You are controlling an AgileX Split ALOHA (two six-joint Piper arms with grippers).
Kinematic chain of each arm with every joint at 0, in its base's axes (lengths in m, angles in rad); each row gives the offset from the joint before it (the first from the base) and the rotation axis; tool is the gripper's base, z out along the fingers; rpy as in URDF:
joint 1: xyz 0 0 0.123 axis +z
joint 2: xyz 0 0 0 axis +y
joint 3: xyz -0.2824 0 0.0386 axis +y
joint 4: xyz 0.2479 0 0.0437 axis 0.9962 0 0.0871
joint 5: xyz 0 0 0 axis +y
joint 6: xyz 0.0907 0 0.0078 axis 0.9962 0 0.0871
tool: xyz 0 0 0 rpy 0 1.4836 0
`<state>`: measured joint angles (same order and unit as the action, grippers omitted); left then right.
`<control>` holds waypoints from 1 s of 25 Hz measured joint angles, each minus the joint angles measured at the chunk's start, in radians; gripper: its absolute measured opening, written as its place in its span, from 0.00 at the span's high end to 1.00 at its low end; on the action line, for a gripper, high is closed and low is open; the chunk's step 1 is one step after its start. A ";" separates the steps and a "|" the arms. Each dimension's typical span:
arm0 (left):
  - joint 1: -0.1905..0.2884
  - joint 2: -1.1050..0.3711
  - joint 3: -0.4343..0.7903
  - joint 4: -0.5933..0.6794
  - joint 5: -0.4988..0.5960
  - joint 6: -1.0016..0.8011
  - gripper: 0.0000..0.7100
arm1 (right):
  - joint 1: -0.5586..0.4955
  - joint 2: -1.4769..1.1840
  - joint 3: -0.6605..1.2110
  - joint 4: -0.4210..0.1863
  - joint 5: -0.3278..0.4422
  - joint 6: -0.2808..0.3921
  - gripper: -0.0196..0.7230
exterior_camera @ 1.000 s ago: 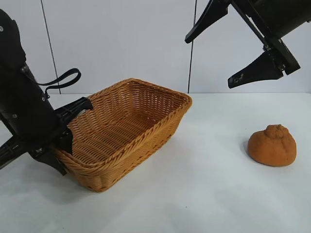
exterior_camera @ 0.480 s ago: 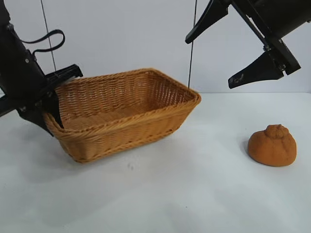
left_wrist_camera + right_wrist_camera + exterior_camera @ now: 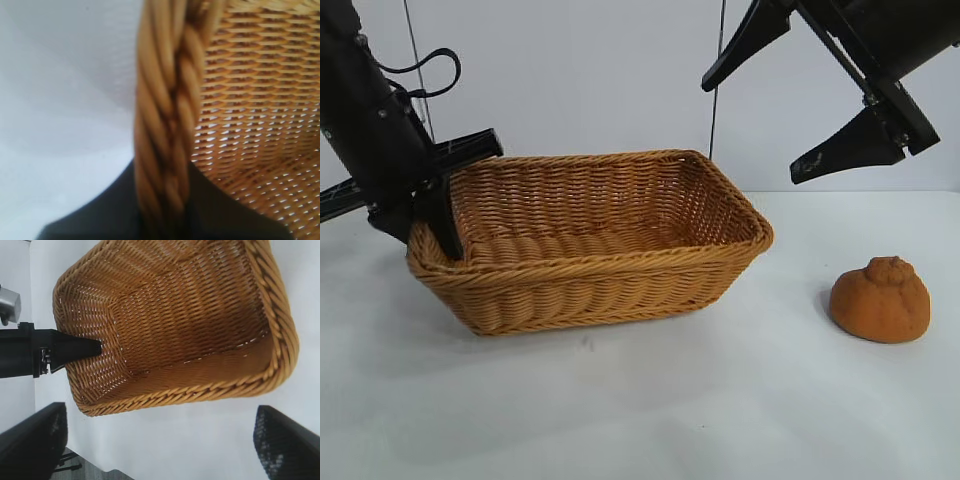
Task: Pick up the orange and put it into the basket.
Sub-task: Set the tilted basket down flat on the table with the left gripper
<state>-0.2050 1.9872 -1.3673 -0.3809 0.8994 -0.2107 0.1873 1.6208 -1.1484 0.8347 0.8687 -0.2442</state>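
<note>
The orange [image 3: 880,300], a dull knobby fruit, rests on the white table at the right, apart from everything. The woven basket [image 3: 620,262] lies left of centre with its long side to the front. My left gripper [image 3: 438,232] is shut on the braided rim at the basket's left end, one finger inside and one outside; the left wrist view shows the rim [image 3: 167,100] clamped between the dark jaws of the left gripper [image 3: 165,220]. My right gripper [image 3: 750,128] hangs open high at the upper right, above and left of the orange. Below it, the right wrist view shows the basket [image 3: 200,390].
The white table [image 3: 720,400] has bare surface in front of the basket and between basket and orange. A pale wall stands behind. In the right wrist view the left arm's finger [image 3: 75,350] reaches into the basket's end.
The left gripper has risen and swung the basket round, from diagonal to long side facing front; its right end now lies nearer the orange. The right gripper and orange have not moved.
</note>
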 joint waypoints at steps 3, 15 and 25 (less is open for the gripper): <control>0.000 0.022 -0.002 -0.020 0.056 0.089 0.88 | 0.000 0.000 0.000 0.000 0.000 0.000 0.04; -0.044 0.072 -0.007 -0.065 0.043 0.150 0.88 | 0.000 0.000 0.000 -0.002 0.002 0.000 0.04; -0.044 0.116 -0.015 -0.076 -0.003 0.158 0.66 | 0.000 0.000 0.000 -0.007 0.013 0.000 0.04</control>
<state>-0.2486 2.1034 -1.3826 -0.4566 0.8967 -0.0530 0.1873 1.6208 -1.1484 0.8275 0.8819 -0.2442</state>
